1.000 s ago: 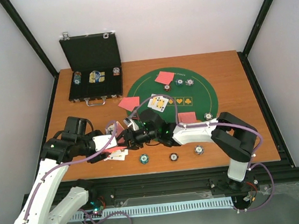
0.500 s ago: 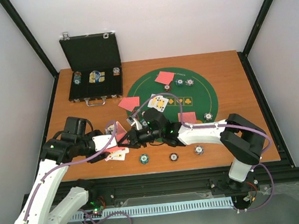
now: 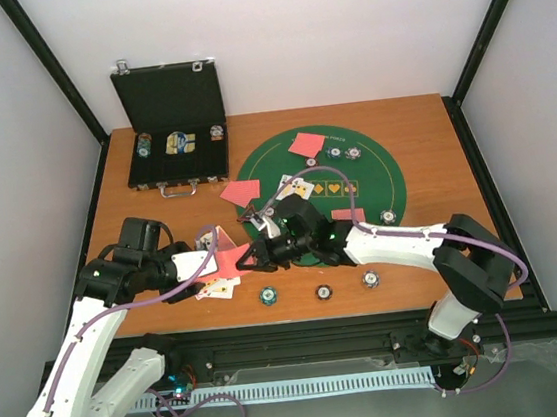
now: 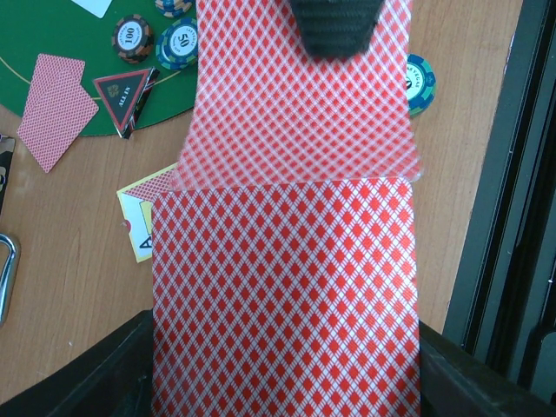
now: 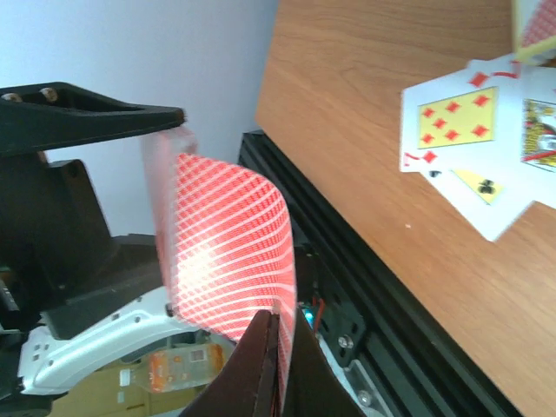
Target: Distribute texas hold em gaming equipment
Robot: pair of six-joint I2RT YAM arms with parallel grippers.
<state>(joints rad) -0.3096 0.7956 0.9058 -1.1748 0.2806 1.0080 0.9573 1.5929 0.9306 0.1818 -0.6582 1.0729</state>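
Note:
My left gripper (image 3: 207,261) is shut on a deck of red-backed playing cards (image 4: 287,304), held above the table's front left. The right gripper (image 5: 280,347) is shut on the deck's top card (image 5: 230,252), which bends in an arc between the two grippers (image 3: 230,262). In the left wrist view that card (image 4: 295,113) curls away from the deck, with a right finger (image 4: 334,26) on its far end. Three striped chips (image 3: 267,295) (image 3: 323,291) (image 3: 370,279) lie along the front edge. A black triangle marker (image 4: 122,91) sits on the mat's edge beside two chips (image 4: 132,39).
The green felt mat (image 3: 375,172) carries red-backed cards (image 3: 307,145), face-up cards (image 3: 294,189) and more chips. An open black case (image 3: 175,140) stands at the back left. Face-up cards (image 3: 217,289) lie under the grippers. The table edge and black rail (image 4: 495,217) run close by.
The right gripper has shut on the top card and drawn back to the right, so the card bows off the deck. The left arm has stayed still.

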